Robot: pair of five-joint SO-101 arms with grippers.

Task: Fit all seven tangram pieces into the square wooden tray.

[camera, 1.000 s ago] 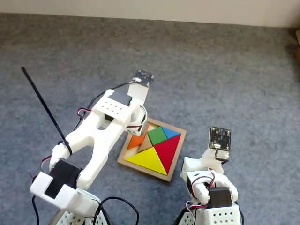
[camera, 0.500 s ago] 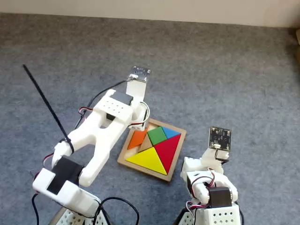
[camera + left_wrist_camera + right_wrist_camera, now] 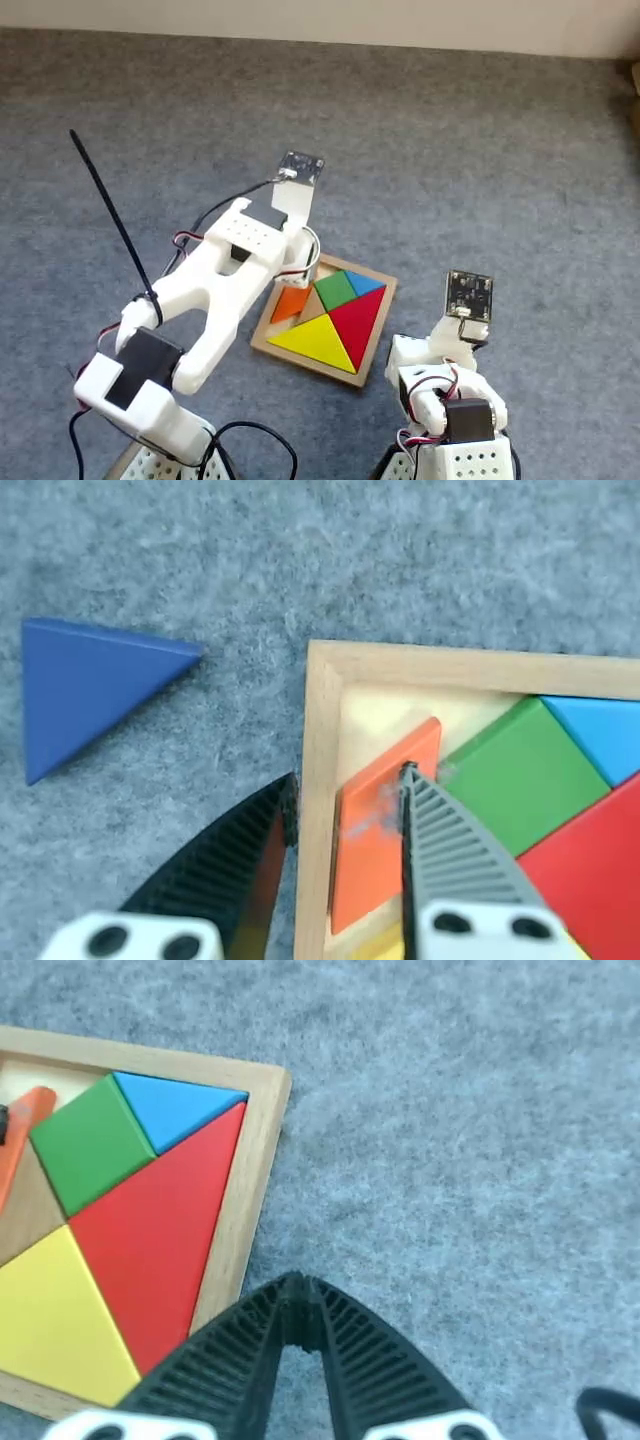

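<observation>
The left gripper [image 3: 349, 776] gapes open astride the wooden tray's [image 3: 320, 710] wall, over the orange piece [image 3: 368, 860] at the tray's 9 o'clock. The right gripper [image 3: 300, 1310], clenched on nothing, hangs at the tray's 4 o'clock. A blue triangle [image 3: 85, 695] lies outside the tray.

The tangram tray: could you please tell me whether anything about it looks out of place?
Yes. A dark blue triangle lies on the carpet outside the tray, and the orange piece sits askew, leaving the tray's corner bare.

light: even, soft | shadows: faint | wrist views: slightly blurred
</observation>
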